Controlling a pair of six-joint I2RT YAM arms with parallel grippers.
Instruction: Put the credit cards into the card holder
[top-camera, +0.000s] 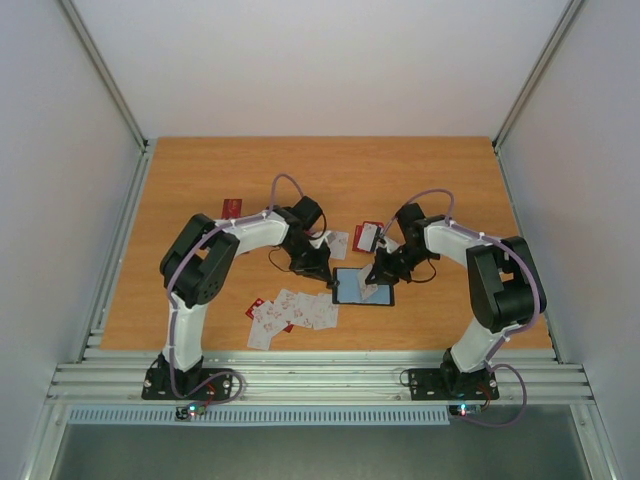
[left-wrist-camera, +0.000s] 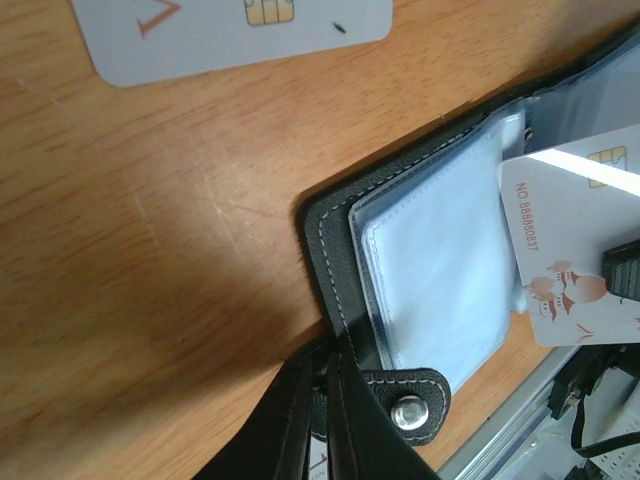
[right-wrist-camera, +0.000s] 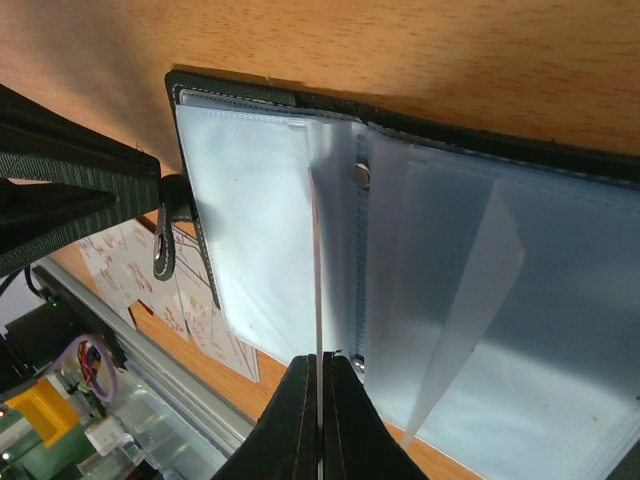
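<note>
The white card (left-wrist-camera: 560, 230) could get bent, or be slid off the side of the card holder (left-wrist-camera: 430, 260) — it is held over the clear pockets, but no pocket mouth can be seen lined up with it. The card holder could also be dragged or flipped if the card is pushed hard, since it is pinned at only one edge.

The right gripper (right-wrist-camera: 320, 362) is closed tight on the white card. The left gripper (left-wrist-camera: 322, 375) is pinched almost shut on the card holder's black edge, next to its snap button.

The card holder is laid open on the table (top-camera: 200, 170) between the two grippers — black outside, pale blue inside, with shiny clear pockets. A pile of cards (top-camera: 292, 312) is seen just beside it, towards the arm bases.
</note>
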